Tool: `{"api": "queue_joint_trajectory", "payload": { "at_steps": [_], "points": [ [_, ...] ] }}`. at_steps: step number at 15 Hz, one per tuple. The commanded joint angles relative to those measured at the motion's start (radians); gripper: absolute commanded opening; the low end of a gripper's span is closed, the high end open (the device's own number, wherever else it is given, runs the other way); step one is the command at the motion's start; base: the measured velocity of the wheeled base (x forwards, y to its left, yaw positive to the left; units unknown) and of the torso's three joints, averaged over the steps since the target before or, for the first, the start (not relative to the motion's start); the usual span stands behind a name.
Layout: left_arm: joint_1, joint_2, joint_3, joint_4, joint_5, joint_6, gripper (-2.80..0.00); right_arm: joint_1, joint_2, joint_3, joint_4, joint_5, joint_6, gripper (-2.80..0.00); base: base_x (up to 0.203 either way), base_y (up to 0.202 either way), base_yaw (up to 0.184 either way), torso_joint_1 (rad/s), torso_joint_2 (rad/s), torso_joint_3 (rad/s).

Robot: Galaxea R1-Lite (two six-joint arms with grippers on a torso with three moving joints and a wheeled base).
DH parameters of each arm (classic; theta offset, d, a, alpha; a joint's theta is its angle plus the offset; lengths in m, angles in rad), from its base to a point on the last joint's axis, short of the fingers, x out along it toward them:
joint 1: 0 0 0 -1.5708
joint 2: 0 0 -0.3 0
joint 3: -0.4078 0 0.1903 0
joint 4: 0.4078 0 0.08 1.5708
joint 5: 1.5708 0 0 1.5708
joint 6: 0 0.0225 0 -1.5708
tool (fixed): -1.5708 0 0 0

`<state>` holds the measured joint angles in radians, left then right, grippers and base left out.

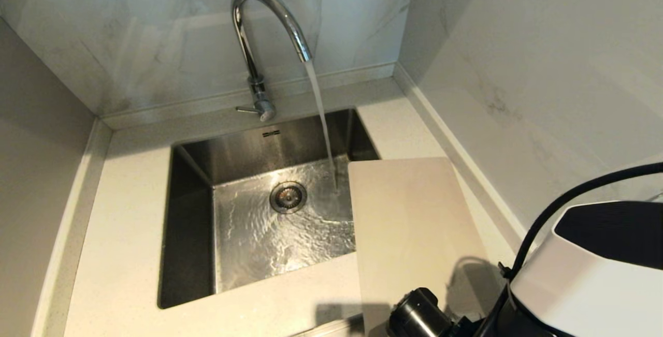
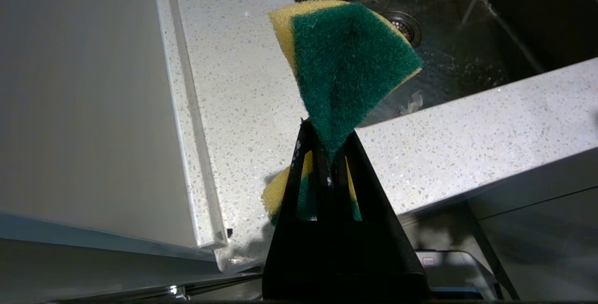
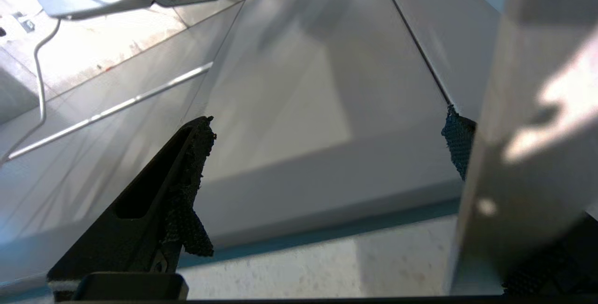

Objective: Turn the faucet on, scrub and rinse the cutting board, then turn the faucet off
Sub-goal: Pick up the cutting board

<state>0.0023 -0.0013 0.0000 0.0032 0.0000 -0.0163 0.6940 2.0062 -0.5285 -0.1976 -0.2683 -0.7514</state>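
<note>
The chrome faucet (image 1: 259, 42) stands behind the sink and a stream of water (image 1: 323, 125) runs from its spout. Its thin lever (image 1: 247, 110) sticks out to the left at the base. The pale beige cutting board (image 1: 409, 233) lies flat on the counter right of the sink, with its left edge over the basin. My left gripper (image 2: 327, 131) is shut on a green and yellow sponge (image 2: 345, 70), held over the counter's front left. My right gripper (image 3: 327, 119) stands open and empty, low in front of the counter. A pale slab (image 3: 528, 154) close to the camera hides most of one finger.
The steel sink (image 1: 191, 223) has a round drain (image 1: 288, 196) and rippling water on its floor. The speckled counter (image 1: 129, 213) surrounds it, with marble walls behind and to the right. My right arm (image 1: 595, 275) fills the head view's near right corner. Grey cabinet fronts (image 3: 299, 61) face the right wrist.
</note>
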Motion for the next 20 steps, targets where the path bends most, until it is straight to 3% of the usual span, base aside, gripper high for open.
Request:
{"api": "queue_joint_trajectory", "payload": {
  "at_steps": [1,20],
  "points": [
    [0.000,0.001,0.003,0.000,0.000,-0.001,-2.80,0.000,0.033,0.001,-0.028,-0.002,-0.006,0.00,0.000,0.000,0.000,0.000,0.00,0.000],
    [0.001,0.000,0.002,0.000,0.000,-0.001,-2.80,-0.001,0.037,0.012,-0.029,-0.032,-0.016,0.00,0.000,0.000,0.000,0.000,0.00,0.000]
  ]
}}
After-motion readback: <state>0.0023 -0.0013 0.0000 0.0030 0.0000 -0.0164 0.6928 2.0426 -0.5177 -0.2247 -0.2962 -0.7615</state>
